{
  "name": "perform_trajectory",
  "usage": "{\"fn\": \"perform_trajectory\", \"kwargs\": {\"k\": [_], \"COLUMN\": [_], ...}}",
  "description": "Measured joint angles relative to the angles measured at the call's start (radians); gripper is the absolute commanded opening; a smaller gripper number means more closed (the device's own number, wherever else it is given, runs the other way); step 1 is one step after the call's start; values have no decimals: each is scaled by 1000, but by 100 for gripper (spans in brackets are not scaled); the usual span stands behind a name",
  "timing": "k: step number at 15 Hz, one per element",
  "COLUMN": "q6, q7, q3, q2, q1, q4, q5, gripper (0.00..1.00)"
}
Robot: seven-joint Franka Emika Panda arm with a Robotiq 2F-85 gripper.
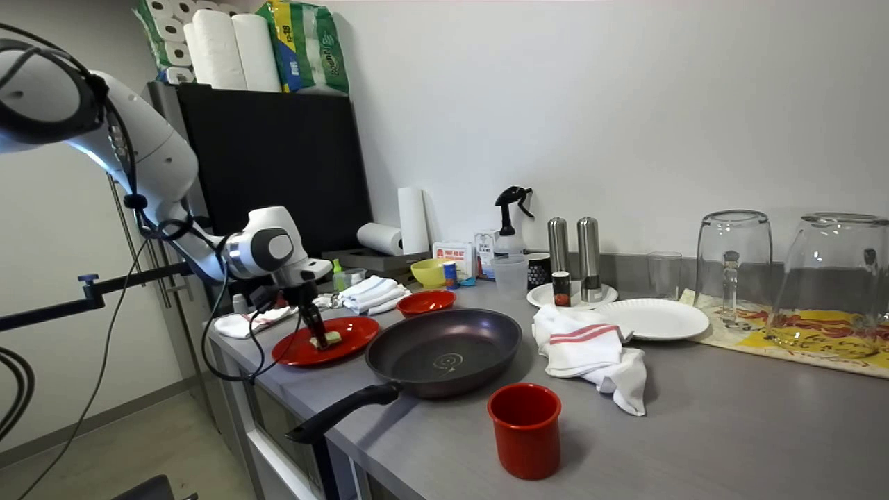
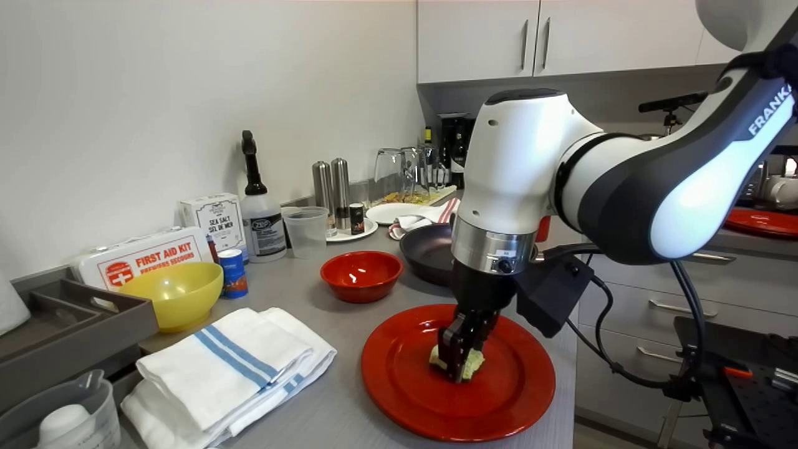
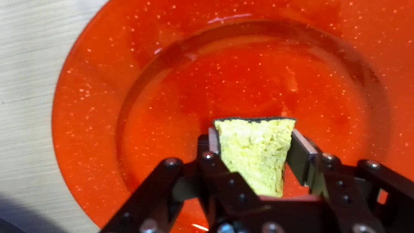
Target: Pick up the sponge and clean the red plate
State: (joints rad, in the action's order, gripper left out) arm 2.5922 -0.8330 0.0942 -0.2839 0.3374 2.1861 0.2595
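Observation:
The red plate [image 2: 399,386] lies flat at the counter's edge and shows in both exterior views. A yellow sponge [image 3: 254,155] with a dark edge is pinched between the fingers of my gripper [image 3: 257,139], which is shut on it. In an exterior view, the gripper [image 2: 456,358] points down over the middle of the plate, and the sponge [image 2: 475,365] sits low, seemingly against the plate's surface. From farther off, the sponge [image 1: 334,338] pokes out beside the fingertips on the plate [image 1: 298,351]. The contact between sponge and plate is hidden beneath the sponge.
Close to the plate stand a black frying pan [image 1: 479,340] and a small red bowl [image 2: 361,274]. Folded white towels [image 2: 230,362] lie on its other side. A red cup [image 1: 526,437] is past the pan. Black cables [image 1: 251,347] hang from the arm beside the plate.

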Motion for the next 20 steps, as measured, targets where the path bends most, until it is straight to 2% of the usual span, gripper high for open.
{"fn": "perform_trajectory", "kwargs": {"k": [10, 20], "q6": [-9, -13], "q7": [0, 0], "q3": [-34, -39], "q2": [28, 30], "q1": [-24, -33], "q4": [37, 41], "q5": [5, 5], "gripper": [27, 27]}}
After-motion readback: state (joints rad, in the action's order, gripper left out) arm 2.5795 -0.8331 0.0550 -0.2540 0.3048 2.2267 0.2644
